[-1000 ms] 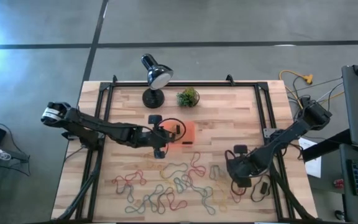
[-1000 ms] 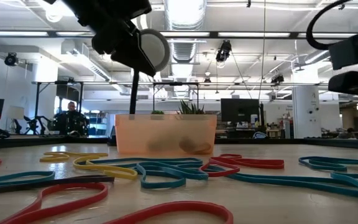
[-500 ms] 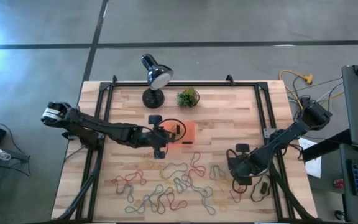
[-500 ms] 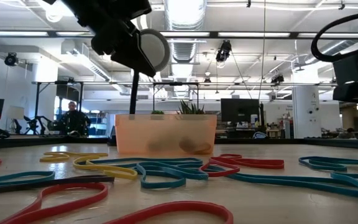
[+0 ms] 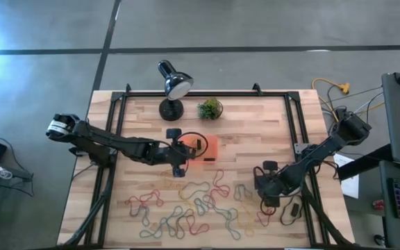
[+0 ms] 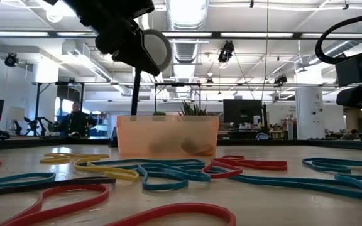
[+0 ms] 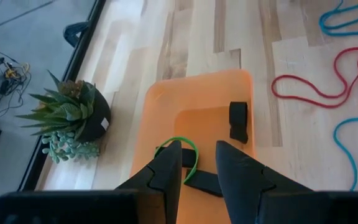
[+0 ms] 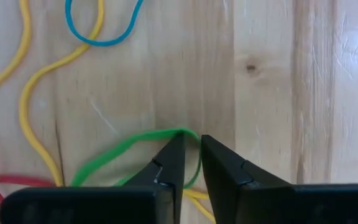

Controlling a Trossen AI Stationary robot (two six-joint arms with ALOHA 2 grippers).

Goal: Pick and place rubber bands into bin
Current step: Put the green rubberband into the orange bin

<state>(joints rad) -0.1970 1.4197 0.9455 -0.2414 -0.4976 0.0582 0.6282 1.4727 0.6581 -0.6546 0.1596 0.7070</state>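
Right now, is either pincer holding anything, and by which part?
The right pincer pinches a green rubber band at the end of its loop, on the table. The left pincer, open above the bin, holds nothing.

A black desk lamp stands toward twelve o'clock on the wooden table, its shade at one o'clock of its round base. Just beside it, at three o'clock, sits a small potted plant — green and spiky. In the room beyond, a person sits far off.
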